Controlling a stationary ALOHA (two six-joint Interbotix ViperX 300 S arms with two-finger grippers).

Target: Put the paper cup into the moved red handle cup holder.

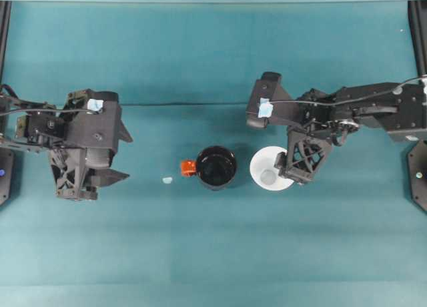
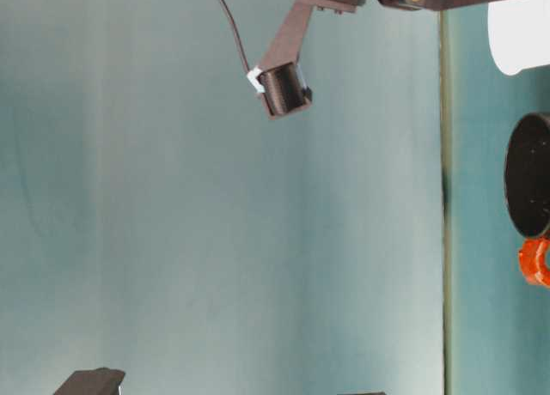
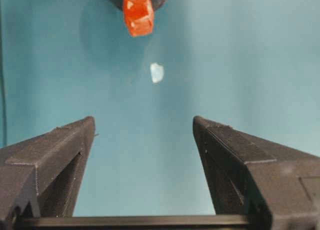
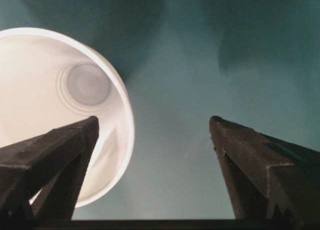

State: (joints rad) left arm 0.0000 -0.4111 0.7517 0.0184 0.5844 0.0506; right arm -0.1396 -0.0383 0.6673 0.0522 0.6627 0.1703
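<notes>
Your paper cup point(image 1: 269, 168) stands upright, mouth up, at three o'clock of the red handle cup holder point(image 1: 215, 167). Your right gripper point(image 1: 288, 168) gapes wide over its rim, one finger inside, grasping nothing.

My white paper cup point(image 1: 269, 170) upright, mouth open, just right of glossy black red handle cup holder point(image 1: 215, 167); orange-red tab points left.

A teal table point(image 1: 200, 253) carried three things in a row. The paper cup point(image 1: 267, 168) stood upright directly under the right gripper point(image 1: 293, 165), whose one finger hung over its open mouth. The black red handle cup holder point(image 1: 215, 167) stood just beside the cup, on the side away from that gripper, handle pointing toward the left gripper point(image 1: 100, 177). A small pale scrap point(image 1: 167, 180) lay between the handle and the left gripper.
</notes>
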